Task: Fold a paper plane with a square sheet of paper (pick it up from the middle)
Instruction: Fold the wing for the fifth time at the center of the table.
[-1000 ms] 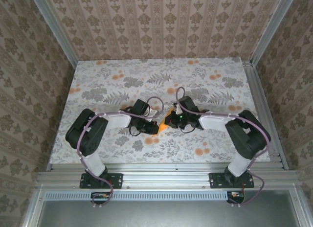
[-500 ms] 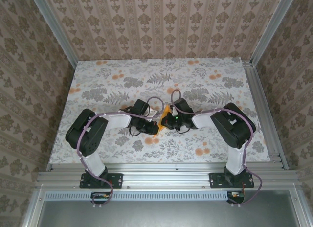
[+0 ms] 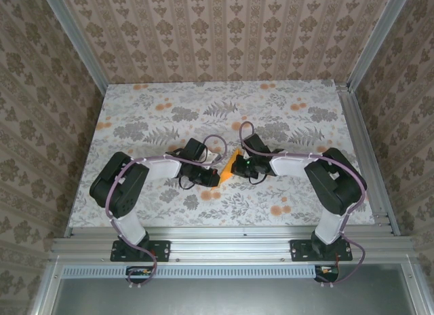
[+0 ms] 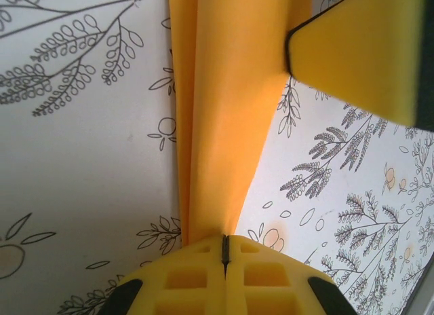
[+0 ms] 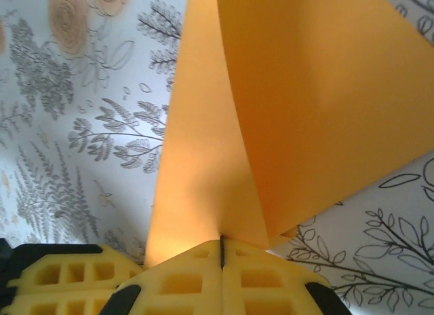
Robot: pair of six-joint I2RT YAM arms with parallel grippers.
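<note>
The folded orange paper (image 3: 232, 164) sat near the middle of the table (image 3: 149, 118), over its grey flowered cloth, pinched between the two claws that met there from either side. In the overhead view it showed as a small narrow wedge. Its long axis slanted from the near left, at the left claw (image 3: 218, 176), toward the far right, beside the right claw (image 3: 239, 167). Which end came to a point could not be told at that size. Through the left wrist camera the paper ran lengthwise straight away from the claw. It was narrowest where the closed yellow fingertips clamped it and widened toward the far end, with a long crease down its left side. A yellow pad (image 4: 359, 50) of the right claw pressed on its far right part. Through the right wrist camera that claw was likewise shut tight on a corner of the paper. Two layers fanned out from the grip, the upper one a broad triangle spreading to the right. Whether the paper touched the cloth beneath could not be told.
</note>
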